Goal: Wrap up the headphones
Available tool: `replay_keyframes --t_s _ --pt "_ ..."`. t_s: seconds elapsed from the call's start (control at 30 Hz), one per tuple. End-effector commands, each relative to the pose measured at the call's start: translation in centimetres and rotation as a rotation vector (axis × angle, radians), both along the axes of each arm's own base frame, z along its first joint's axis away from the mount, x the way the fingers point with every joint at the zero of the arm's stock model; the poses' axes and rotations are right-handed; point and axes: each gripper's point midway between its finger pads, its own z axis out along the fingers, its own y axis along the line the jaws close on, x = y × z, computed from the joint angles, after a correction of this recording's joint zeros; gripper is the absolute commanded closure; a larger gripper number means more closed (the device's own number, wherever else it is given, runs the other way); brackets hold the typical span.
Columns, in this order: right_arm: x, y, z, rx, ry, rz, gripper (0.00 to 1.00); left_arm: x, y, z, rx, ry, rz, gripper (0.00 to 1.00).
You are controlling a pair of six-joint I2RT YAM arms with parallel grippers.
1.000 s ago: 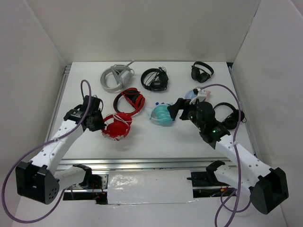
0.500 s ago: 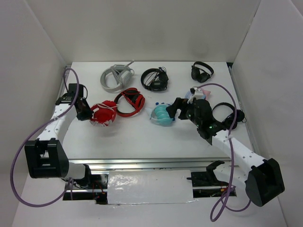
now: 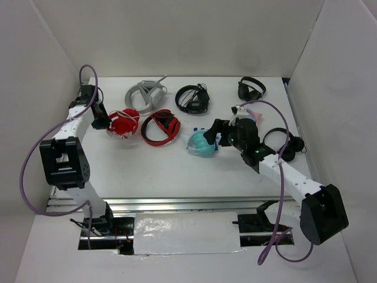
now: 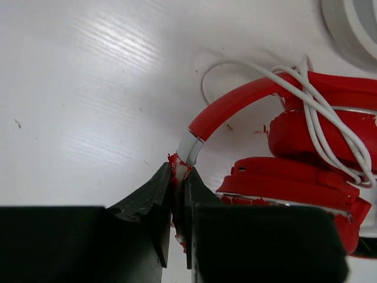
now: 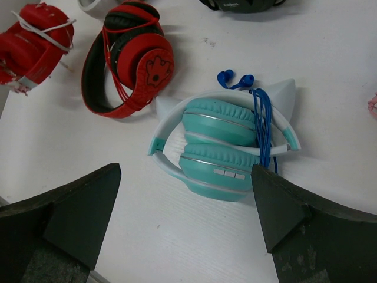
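Wrapping looks nearly done.
The left gripper (image 4: 178, 177) clamps the headband (image 4: 235, 109) of the headphones (image 3: 123, 122) at the tabletop's (image 3: 177, 171) far left; the white cable (image 4: 321, 115) already loops the earcups (image 4: 312, 144), only setting down and release seem left. The right gripper (image 5: 185, 177) hangs wide apart.

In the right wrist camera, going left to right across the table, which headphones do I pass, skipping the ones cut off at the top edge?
all-red headphones → red-and-black headphones → teal cat-ear headphones
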Motion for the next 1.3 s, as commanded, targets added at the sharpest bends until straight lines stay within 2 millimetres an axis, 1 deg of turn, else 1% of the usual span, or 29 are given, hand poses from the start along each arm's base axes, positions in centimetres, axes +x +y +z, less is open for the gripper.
replay_keyframes --t_s 0.0,0.07,0.1,0.17,0.2,0.27,0.3,0.37,0.53,0.6,0.63,0.7,0.77,0.87,0.93,0.97,1.07,1.1,1.13,1.17,1.23,1.27 --pt "1.0 0.3 1.9 0.012 -0.040 0.004 0.00 3.8 0.7 -0.2 -0.004 -0.042 -0.066 1.00" --pt "1.1 0.2 2.0 0.003 -0.047 0.002 0.00 4.4 1.1 -1.1 0.015 -0.007 -0.098 1.00" --pt "1.0 0.2 1.7 0.000 -0.043 0.002 0.00 5.3 1.3 -1.4 0.025 0.003 -0.098 1.00" --pt "1.0 0.2 1.8 0.000 -0.052 0.000 0.00 5.8 1.7 -1.9 0.033 0.023 -0.115 1.00" --pt "1.0 0.1 1.6 -0.004 -0.047 0.003 0.00 6.5 1.9 -1.8 0.036 0.016 -0.129 1.00" --pt "1.0 0.1 1.6 -0.012 -0.050 0.001 0.00 6.6 2.6 -1.9 0.064 0.037 -0.141 1.00" --pt "1.0 0.1 1.5 -0.016 -0.050 0.004 0.00 7.2 3.2 -1.6 0.088 0.033 -0.138 1.00" --pt "1.0 0.0 1.4 -0.019 -0.050 0.000 0.00 7.5 4.2 -1.3 0.120 0.032 -0.134 1.00" --pt "1.3 -0.3 1.2 -0.033 -0.053 -0.008 0.00 7.8 6.4 -1.1 0.170 0.022 -0.146 1.00" --pt "1.3 -0.2 1.1 -0.033 -0.052 -0.006 0.00 8.0 7.0 -1.5 0.192 0.016 -0.150 1.00" --pt "1.3 -0.2 0.9 -0.036 -0.047 -0.005 0.00 7.9 7.6 -1.6 0.224 0.023 -0.144 1.00" --pt "1.3 -0.3 0.7 -0.042 -0.043 -0.006 0.00 7.7 8.2 -2.3 0.247 0.039 -0.136 1.00" --pt "1.4 -0.4 0.6 -0.048 -0.041 -0.010 0.00 7.7 8.7 -2.8 0.272 0.050 -0.129 1.00" --pt "1.5 -0.5 0.4 -0.053 -0.028 -0.018 0.00 8.0 8.5 -3.1 0.240 0.029 -0.117 1.00" --pt "1.5 -0.5 0.6 -0.053 -0.029 -0.018 0.00 7.9 8.8 -3.1 0.210 0.030 -0.093 1.00" --pt "1.5 -0.6 0.8 -0.052 -0.036 -0.017 0.00 8.2 9.0 -3.1 0.199 0.026 -0.089 1.00" --pt "1.1 -0.6 0.9 -0.047 -0.036 -0.014 0.00 7.8 9.6 -3.3 0.189 0.070 -0.080 1.00" --pt "1.0 -0.7 1.2 -0.045 -0.044 -0.015 0.00 7.6 9.8 -3.3 0.196 0.081 -0.070 0.94" --pt "0.8 -0.8 1.0 -0.046 -0.043 -0.012 0.00 7.5 9.9 -3.2 0.198 0.088 -0.066 0.88" --pt "0.7 -0.7 1.4 -0.040 -0.059 -0.009 0.00 7.3 10.0 -3.2 0.194 0.092 -0.061 0.83" --pt "0.6 -0.8 1.4 -0.035 -0.063 -0.008 0.00 7.6 9.6 -2.9 0.182 0.074 -0.073 0.60" --pt "0.4 -0.8 1.6 -0.032 -0.067 -0.002 0.00 7.5 9.6 -2.8 0.175 0.075 -0.067 0.53"
